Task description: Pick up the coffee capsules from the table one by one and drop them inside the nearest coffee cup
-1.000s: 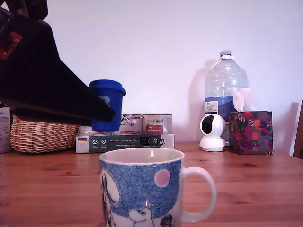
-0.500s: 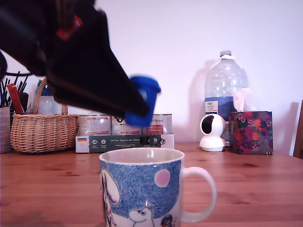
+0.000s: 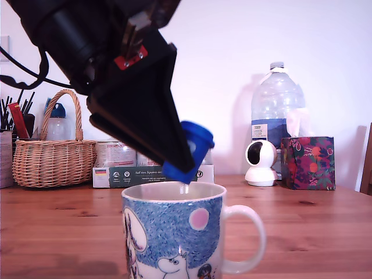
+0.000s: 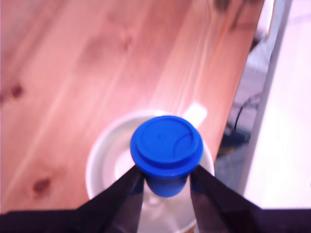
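A black gripper [image 4: 166, 180], coming in from ten o'clock in the exterior view, pinches a blue coffee capsule [image 3: 190, 151] tilted just above the open mouth of the white-and-blue coffee cup [image 3: 177, 232] on the wooden table [image 3: 302, 221]; the carry looks finished, so next should be opening the jaws to drop it.

Arm housing [image 3: 75, 35]: black, bulky and rounded, matte finish, filling the upper part of the exterior view's left.
Gripper [image 3: 174, 157]: black, wedge-shaped, broad at the top and tapering to a narrow tip.
Fingers [image 4: 124, 194]: two dark, flat blades with smooth faces, seen in the wrist view widening toward the wrist.
Marking [image 3: 129, 58]: small red patch with pale screw dots, under a grey metallic bracket.
Cable [image 3: 26, 78]: thin, black, curving off the housing.
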Robot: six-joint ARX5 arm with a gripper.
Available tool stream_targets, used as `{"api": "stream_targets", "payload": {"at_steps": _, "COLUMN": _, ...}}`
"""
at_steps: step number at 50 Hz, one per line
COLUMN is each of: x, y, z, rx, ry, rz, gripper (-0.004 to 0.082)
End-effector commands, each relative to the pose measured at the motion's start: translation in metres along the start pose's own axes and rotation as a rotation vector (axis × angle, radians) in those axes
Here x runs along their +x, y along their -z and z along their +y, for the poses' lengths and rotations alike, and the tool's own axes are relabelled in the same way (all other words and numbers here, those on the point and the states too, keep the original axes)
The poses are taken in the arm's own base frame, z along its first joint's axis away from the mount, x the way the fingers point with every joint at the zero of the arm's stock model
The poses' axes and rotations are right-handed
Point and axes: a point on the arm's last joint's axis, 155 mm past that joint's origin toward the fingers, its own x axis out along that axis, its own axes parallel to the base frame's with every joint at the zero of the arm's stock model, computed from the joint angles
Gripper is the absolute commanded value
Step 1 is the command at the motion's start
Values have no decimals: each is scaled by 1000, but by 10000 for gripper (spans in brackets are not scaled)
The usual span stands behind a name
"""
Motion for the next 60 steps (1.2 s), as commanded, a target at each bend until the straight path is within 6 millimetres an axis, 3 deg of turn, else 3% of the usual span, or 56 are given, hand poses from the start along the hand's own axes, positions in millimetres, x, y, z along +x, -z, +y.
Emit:
{"api": "stream_targets", "payload": {"at_steps": 1, "x": 4, "y": 2, "z": 1, "rx": 7, "ry": -10, "rz": 24, "gripper": 148}}
{"api": "stream_targets", "payload": {"at_steps": 37, "x": 6, "y": 5, "z": 3, "rx": 15, "ry": -37, "rz": 44, "gripper": 157}}
{"api": "stream_targets", "payload": {"at_steps": 39, "x": 6, "y": 5, "z": 3, "rx": 15, "ry": -38, "rz": 43, "gripper": 217}}
{"api": "stream_targets", "payload": {"at_steps": 41, "x": 6, "y": 4, "z": 4, "rx": 15, "ry": -41, "rz": 39, "gripper": 337}}
{"api": "stream_targets", "payload": {"at_steps": 45, "x": 6, "y": 2, "z": 9, "rx": -1, "ry": -65, "rz": 31, "gripper": 672}}
{"api": "stream_targets", "payload": {"at_steps": 48, "x": 6, "y": 2, "z": 10, "rx": -12, "ry": -74, "rz": 32, "gripper": 795}}
{"api": "stream_targets", "payload": {"at_steps": 60, "x": 5, "y": 3, "z": 9, "rx": -15, "ry": -71, "rz": 35, "gripper": 791}}
